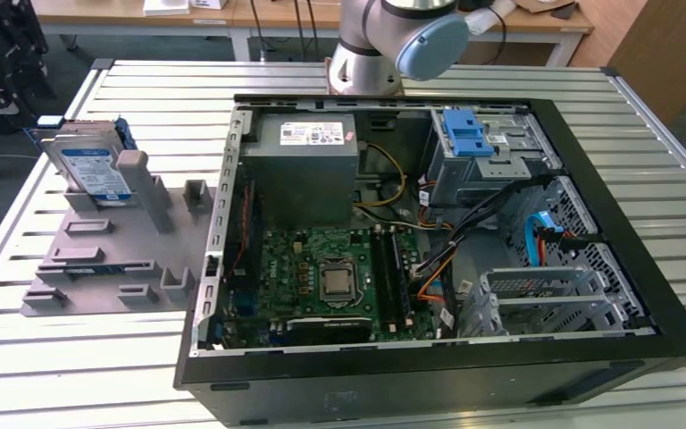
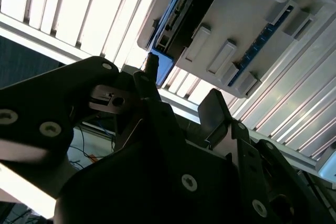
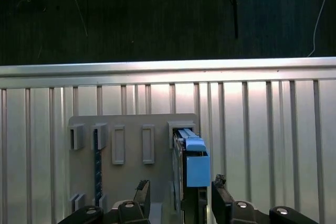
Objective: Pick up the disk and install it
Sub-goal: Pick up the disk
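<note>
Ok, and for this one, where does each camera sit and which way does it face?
Exterior view: high off the arm, looking down on the slatted table, open computer case and the disk standing in the grey fixture plate; the arm's joints show at the far side.
First wrist view: on the wrist, looking down past the open claw at the disk; both fingers show.
Second wrist view: on the wrist, tilted, close behind the claw's dark body, disk beyond.
Shared: all three show the disk in the fixture plate.

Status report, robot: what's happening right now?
Fingers open, holding nothing. Disk upright in grey holder, beside the case. Nothing covers it.
</note>
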Controlling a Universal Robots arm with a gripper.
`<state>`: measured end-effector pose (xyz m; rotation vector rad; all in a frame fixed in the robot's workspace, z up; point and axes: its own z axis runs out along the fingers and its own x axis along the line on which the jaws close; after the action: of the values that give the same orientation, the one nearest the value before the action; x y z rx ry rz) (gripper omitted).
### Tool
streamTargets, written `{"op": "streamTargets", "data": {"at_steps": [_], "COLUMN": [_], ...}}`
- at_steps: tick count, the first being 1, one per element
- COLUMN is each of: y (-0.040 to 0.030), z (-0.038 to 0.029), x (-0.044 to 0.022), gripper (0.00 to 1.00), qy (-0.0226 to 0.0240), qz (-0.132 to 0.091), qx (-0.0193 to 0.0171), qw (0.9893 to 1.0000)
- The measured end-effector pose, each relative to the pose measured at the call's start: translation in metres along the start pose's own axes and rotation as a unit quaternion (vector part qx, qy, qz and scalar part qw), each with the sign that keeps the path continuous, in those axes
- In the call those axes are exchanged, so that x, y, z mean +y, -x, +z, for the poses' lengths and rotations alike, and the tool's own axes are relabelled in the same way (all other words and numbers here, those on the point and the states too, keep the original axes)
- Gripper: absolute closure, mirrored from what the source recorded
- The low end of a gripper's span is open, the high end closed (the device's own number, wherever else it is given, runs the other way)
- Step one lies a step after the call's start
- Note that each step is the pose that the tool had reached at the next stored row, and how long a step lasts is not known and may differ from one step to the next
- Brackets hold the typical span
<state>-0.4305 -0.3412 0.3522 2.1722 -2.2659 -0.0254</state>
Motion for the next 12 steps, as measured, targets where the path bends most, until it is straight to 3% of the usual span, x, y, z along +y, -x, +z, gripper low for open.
{"op": "streamTargets", "data": {"at_steps": [6, 12], "y": [-0.0001, 0.0001], "z": [0.0042, 0.0077], "x": [0.0011, 0.0017], "gripper": [0.42, 0.42], "qy": [-0.0063, -0.0064], "qz": [0.0, -0.02], "qx": [-0.0002, 0.0], "qw": [1.0, 0.9998]}}
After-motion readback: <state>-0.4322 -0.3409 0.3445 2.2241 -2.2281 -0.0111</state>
